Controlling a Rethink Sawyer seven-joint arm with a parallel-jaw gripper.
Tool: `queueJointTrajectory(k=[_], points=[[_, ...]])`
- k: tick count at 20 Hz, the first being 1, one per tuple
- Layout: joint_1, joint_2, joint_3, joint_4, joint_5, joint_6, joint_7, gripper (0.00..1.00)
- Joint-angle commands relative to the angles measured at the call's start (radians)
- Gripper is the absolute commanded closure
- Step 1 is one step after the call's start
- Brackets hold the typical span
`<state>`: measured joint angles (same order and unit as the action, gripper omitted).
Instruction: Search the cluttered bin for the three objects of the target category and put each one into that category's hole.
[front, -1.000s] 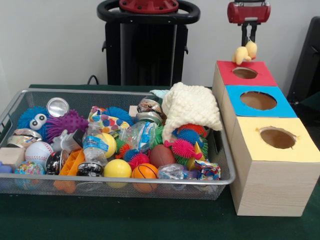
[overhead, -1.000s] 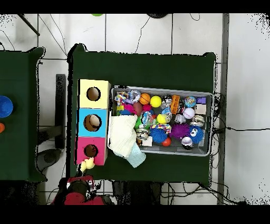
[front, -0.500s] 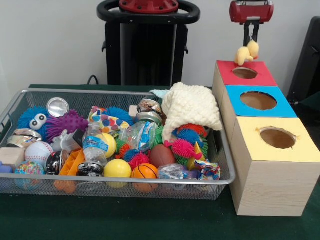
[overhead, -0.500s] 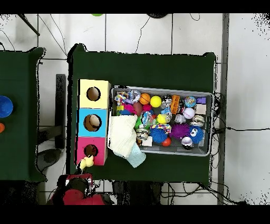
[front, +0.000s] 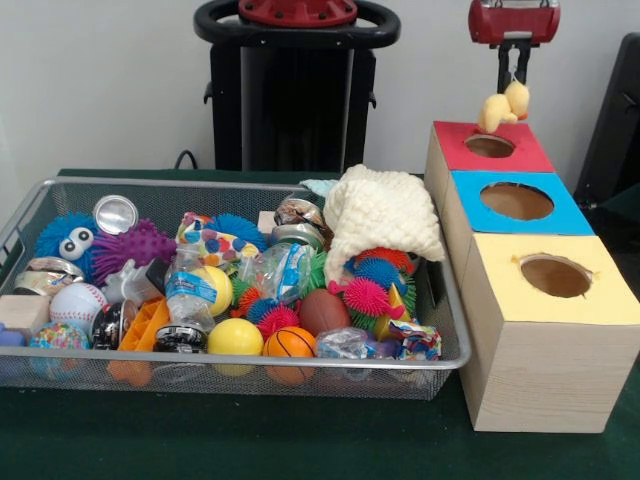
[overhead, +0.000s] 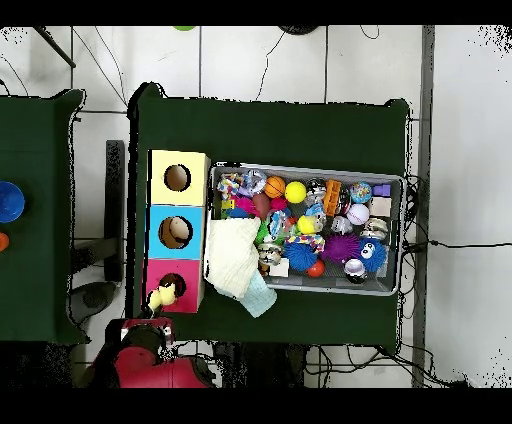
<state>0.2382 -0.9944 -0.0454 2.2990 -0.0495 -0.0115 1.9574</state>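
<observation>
A small yellow plush toy (front: 503, 105) hangs from my gripper (front: 513, 78), which is shut on it. In the front view the toy dangles just above the far rim of the red box (front: 455, 150), close to its round hole (front: 490, 146). From overhead the toy (overhead: 160, 296) overlaps the red box (overhead: 188, 275) beside the hole (overhead: 172, 285), with the arm's red head (overhead: 150, 352) just off the table edge. The wire bin (front: 250, 183) holds balls, spiky toys, cans and bottles.
A blue box (front: 470, 215) and a yellow box (front: 500, 290), each with a round hole, stand in line with the red one. A white knitted cloth (front: 380, 215) drapes over the bin's corner next to the boxes.
The gripper with the yellow toy has shifted a little to the right in the front view. Seen from overhead, the toy has moved from the box's edge onto the red box, nearer the hole.
</observation>
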Motion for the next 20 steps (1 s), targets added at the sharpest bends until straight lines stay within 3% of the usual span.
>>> queueJointTrajectory(k=[1,13,14,20], points=[[-0.033,0.036,0.077,-0.126,0.049,0.061,0.135,1.0],[-0.019,0.083,0.045,-0.127,0.015,0.018,0.123,1.0],[-0.018,0.085,0.044,-0.125,0.014,0.014,0.125,0.0],[0.023,0.097,-0.004,-0.148,0.027,0.036,0.122,0.0]])
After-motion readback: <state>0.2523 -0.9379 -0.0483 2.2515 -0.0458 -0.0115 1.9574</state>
